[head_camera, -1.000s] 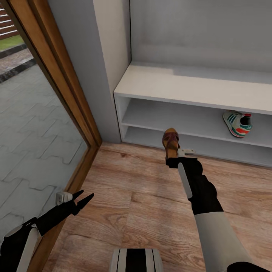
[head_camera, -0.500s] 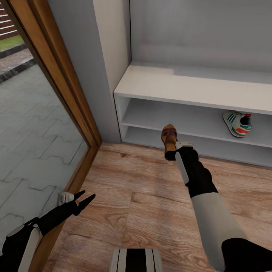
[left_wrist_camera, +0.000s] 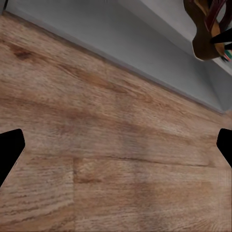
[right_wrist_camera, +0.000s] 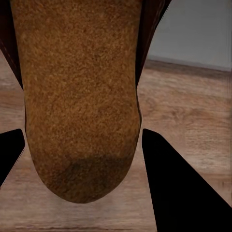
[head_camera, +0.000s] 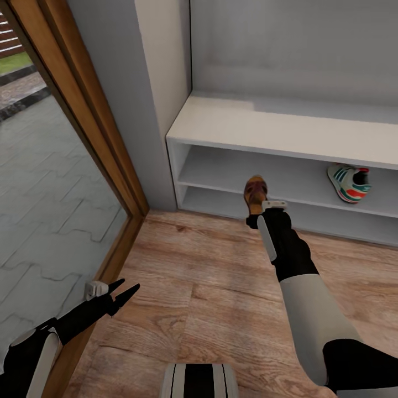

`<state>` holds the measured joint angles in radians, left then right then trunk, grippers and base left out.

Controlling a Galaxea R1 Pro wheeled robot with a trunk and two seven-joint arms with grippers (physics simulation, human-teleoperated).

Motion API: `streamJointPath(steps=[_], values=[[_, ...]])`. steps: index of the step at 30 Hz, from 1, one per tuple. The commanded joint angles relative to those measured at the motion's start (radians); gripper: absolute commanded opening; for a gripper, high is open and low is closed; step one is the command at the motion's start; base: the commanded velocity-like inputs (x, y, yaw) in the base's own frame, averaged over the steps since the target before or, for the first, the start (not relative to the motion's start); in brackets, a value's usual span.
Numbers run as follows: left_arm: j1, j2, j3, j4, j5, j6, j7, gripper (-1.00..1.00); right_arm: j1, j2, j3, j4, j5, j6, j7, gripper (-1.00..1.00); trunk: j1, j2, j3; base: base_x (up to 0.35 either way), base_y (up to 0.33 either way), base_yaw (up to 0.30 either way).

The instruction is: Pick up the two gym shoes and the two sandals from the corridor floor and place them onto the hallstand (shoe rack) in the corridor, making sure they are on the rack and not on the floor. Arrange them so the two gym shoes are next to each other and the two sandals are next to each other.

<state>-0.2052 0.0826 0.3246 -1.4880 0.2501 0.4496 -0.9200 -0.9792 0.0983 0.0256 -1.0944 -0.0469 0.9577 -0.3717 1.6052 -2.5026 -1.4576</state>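
Since the earlier frame, the sandal (head_camera: 255,193) has been carried higher and nearer the hallstand (head_camera: 276,128); it is held off the floor before the middle shelf, pinched at the heel by the right gripper (head_camera: 260,213) jaws; the sole appears stiff and light, so the grip seems sound; one gym shoe (head_camera: 349,183) is noted on that shelf; the left gripper (head_camera: 126,290) jaws are spread, idle.

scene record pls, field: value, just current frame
right gripper: shut on sandal, raised in front of the hallstand
left gripper: open, empty, low over the corridor floor
gym shoe: one, on hallstand's upper shelf, toward the right
hallstand top: nothing on the visible part
other shoes: cannot tell
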Motion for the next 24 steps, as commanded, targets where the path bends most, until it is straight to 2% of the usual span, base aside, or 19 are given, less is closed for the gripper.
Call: streamJointPath(steps=[1, 6, 13, 24], values=[[0.000, 0.000, 0.001, 0.000, 0.006, 0.009, -0.002, 1.00, 0.000, 0.000, 0.001, 0.000, -0.005, 0.004, -0.008, -1.00, 0.000, 0.000, -0.001, 0.241, 0.000, 0.000], [0.000, 0.000, -0.001, 0.000, 0.006, 0.009, -0.002, 1.00, 0.000, 0.000, 0.002, 0.016, -0.005, 0.003, -0.010, -1.00, 0.000, 0.000, -0.001, 0.254, 0.000, 0.000], [0.000, 0.000, -0.001, 0.000, 0.006, 0.009, -0.002, 1.00, 0.000, 0.001, 0.002, 0.021, -0.004, 0.003, -0.010, -1.00, 0.000, 0.000, -0.001, 0.085, 0.000, 0.000], [0.000, 0.000, -0.002, 0.000, 0.006, 0.009, -0.002, 1.00, 0.000, 0.000, 0.002, 0.022, -0.005, 0.002, -0.010, -1.00, 0.000, 0.000, -0.001, 0.204, 0.000, 0.000]])
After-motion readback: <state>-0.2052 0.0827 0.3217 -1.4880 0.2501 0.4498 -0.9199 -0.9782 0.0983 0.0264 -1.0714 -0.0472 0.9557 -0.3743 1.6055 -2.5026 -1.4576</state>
